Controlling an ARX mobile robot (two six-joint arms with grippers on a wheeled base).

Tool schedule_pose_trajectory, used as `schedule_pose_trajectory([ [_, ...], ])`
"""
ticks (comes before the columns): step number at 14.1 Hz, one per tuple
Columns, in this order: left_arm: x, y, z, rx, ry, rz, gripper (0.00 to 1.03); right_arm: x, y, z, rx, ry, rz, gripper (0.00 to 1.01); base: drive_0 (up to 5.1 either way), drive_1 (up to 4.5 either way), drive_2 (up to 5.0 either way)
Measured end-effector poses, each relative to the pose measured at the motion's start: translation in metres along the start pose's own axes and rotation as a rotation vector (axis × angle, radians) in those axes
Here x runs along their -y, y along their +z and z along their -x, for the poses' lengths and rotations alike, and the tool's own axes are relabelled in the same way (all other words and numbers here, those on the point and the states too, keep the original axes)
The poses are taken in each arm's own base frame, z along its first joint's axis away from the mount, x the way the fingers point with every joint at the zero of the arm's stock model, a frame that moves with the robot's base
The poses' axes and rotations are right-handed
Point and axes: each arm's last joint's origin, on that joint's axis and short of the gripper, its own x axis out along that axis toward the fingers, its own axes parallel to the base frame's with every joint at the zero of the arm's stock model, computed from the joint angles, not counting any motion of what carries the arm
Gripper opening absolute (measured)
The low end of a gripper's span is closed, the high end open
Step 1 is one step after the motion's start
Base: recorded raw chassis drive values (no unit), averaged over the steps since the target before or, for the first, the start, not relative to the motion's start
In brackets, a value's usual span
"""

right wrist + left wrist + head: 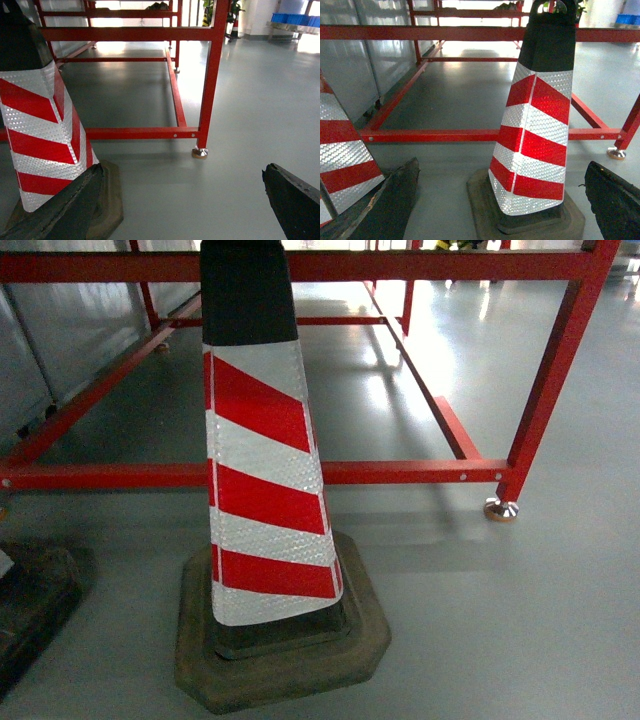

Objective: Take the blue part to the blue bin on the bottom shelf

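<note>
1. We see a cone (268, 480) with red and white slanted stripes and a black top, upright on a dark octagonal base (285, 660) on the grey floor (500, 640).
2. Behind it stands a red frame (400, 472) of steel bars; its corner post ends in a round metal foot (500, 509).
3. In the left wrist view, a second cone (340, 160) shows at the left edge.
4. Grey panels (365, 65) line the far left.

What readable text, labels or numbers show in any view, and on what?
None readable in any view.
Traffic cone: red and white reflective stripes only, no lettering.
Red steel frame: bare paint, no label.
Blue bins far off in the right wrist view: too small to show any marking.
Both open grippers, left and right: no markings seen.
</note>
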Motion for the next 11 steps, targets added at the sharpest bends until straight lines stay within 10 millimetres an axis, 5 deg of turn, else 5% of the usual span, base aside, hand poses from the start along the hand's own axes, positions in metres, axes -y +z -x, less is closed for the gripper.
schedule_pose_trajectory([
  [11, 0.0, 0.0, 0.0, 0.0, 0.0, 0.0, 0.98, 0.0, 0.0, 0.0, 0.0, 0.0, 0.0, 0.98, 0.0, 0.0, 0.0],
])
